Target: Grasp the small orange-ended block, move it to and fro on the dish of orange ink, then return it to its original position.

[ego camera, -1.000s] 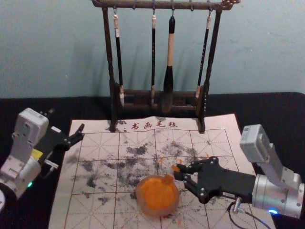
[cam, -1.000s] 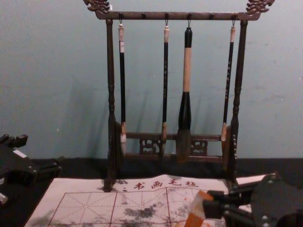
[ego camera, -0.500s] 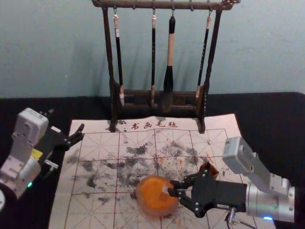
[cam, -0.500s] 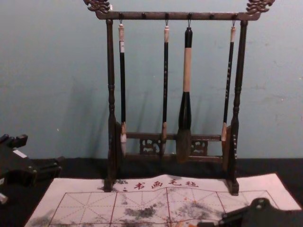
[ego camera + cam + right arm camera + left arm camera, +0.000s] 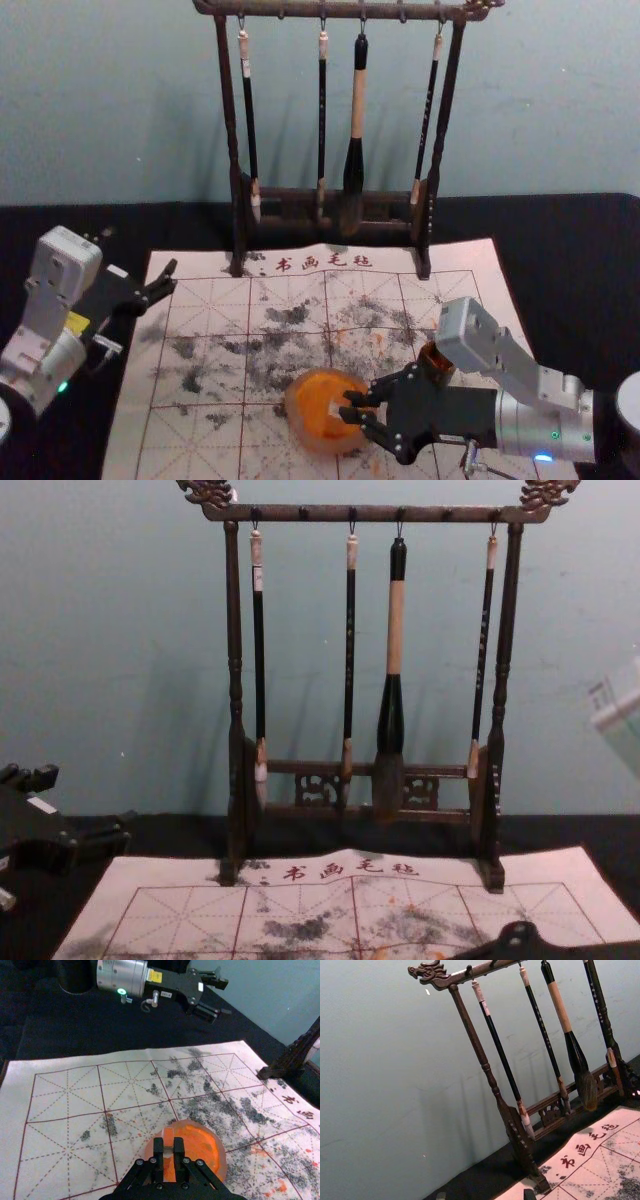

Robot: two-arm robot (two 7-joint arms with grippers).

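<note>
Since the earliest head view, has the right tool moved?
Yes. Judged against the dish of orange ink, the right tool has shifted left and toward the robot, from beyond the rim to over the ink.

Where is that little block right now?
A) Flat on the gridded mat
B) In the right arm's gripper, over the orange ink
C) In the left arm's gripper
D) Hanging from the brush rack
B: the right gripper pinches the block over the dish of orange ink.
</note>
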